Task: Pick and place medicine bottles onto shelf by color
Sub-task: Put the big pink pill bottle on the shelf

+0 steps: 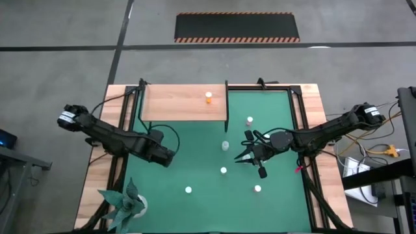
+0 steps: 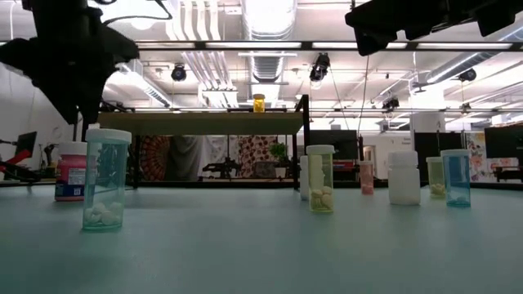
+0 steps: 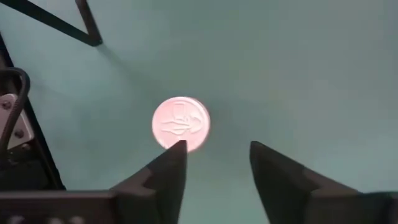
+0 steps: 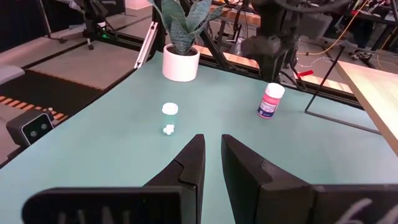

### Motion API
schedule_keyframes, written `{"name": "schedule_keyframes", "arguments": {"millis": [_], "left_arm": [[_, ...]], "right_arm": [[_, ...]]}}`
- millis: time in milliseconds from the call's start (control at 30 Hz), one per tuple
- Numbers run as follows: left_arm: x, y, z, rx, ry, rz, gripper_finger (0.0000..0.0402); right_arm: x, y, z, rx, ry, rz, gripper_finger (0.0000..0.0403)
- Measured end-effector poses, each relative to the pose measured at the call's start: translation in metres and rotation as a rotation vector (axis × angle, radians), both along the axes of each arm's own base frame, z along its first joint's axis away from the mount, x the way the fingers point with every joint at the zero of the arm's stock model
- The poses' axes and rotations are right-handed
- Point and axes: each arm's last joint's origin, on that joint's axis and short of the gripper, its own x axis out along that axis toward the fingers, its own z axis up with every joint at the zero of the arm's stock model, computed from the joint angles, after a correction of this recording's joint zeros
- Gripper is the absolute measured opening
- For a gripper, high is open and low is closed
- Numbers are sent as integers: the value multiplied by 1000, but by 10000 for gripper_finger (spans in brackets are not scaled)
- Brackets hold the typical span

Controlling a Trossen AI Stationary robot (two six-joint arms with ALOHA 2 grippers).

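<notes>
A pink medicine bottle [image 4: 271, 101] stands upright on the green mat, straight under my left gripper [image 3: 214, 155]. That gripper points down, open, with the bottle's round cap [image 3: 180, 123] just beyond one fingertip and nothing between its fingers. In the low view the pink bottle [image 2: 72, 171] is at the left, behind a pale blue bottle [image 2: 106, 180]. An orange bottle [image 1: 208, 97] stands on the shelf [image 1: 182, 103]. Several more bottles stand about the mat [image 1: 223, 171]. My right gripper [image 4: 212, 149] hovers level over the mat's right half, shut to a narrow slit and holding nothing.
A potted paper plant [image 1: 127, 205] stands at the mat's near left corner. Thin black posts [image 1: 226, 104] edge the shelf. In the low view a pale green bottle [image 2: 320, 178], a white one [image 2: 404, 177] and a blue one [image 2: 455, 177] stand in a row.
</notes>
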Motion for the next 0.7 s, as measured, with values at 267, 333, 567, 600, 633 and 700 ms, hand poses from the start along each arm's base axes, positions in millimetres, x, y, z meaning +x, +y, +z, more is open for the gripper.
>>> {"name": "schedule_keyframes", "arguments": {"millis": [267,333,567,600,633,700], "left_arm": [[1,3,-27,40,100,60,252],[1,3,-29,52,113,61,255],[5,3,-33,98,117,60,242],[5,3,-34,100,120,60,237],[5,3,-34,101,122,60,231],[6,3,-35,103,123,59,218]], "right_arm": [[-1,0,-3,4,30,-3,43],[-1,0,-3,4,39,-4,43],[-1,0,-3,10,42,-6,43],[-1,0,-3,10,42,-6,43],[-1,0,-3,11,42,-6,43],[-1,0,-3,14,43,-7,43]]}}
